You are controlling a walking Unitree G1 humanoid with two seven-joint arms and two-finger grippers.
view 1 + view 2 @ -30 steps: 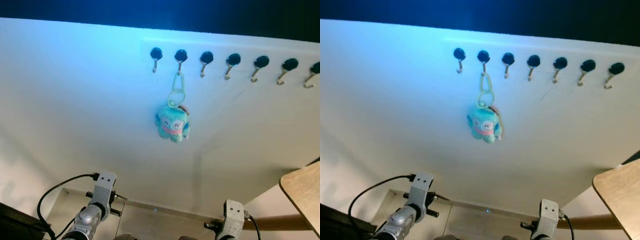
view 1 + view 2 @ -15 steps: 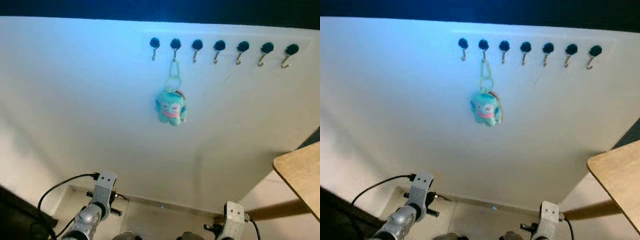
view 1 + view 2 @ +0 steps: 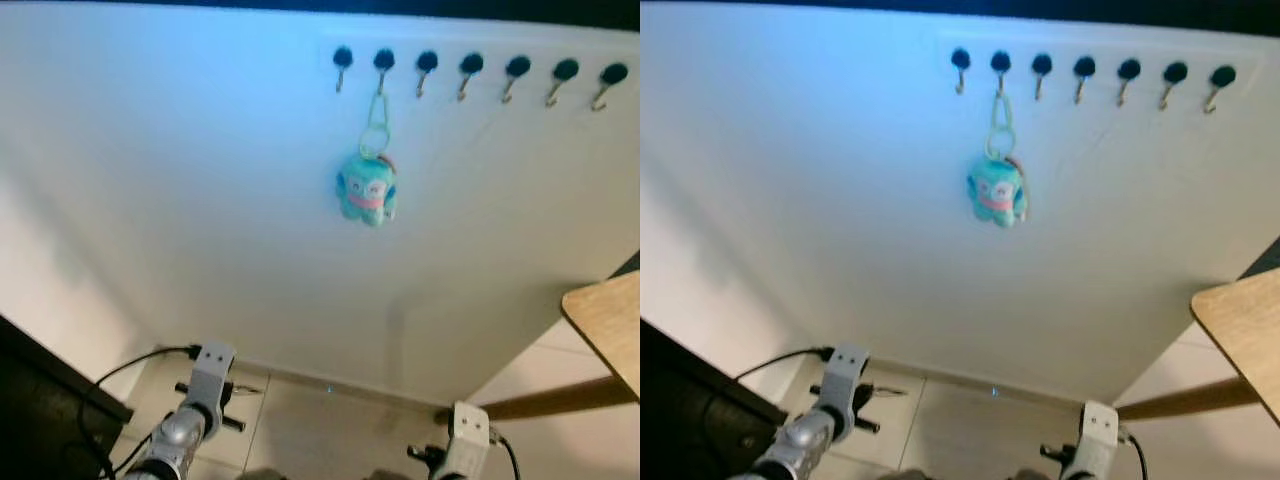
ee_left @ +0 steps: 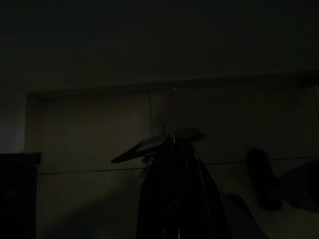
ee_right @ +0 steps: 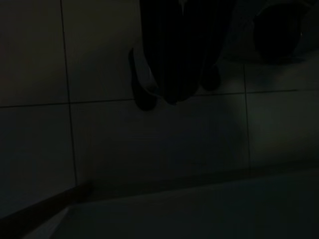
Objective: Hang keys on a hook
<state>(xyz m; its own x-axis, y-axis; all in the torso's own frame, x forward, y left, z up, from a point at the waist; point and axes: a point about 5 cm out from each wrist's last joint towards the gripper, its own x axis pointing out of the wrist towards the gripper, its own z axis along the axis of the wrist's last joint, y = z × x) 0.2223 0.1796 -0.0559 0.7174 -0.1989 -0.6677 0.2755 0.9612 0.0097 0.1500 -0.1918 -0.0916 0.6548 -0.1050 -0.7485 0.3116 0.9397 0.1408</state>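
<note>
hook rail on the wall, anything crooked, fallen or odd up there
Nothing stands out. The rail's seven hooks sit in an even row, and the teal plush keychain hangs straight down by its green loop from the second hook from the left. The other six hooks are bare.

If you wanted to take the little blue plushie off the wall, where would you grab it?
Probably by the soft teal plush keychain body, coming straight at it from the front, one finger on each side. It hangs free below its thin green loop on the second hook from the robot's left. The loop is too thin to pinch; lifting the body should slide it off.
</note>
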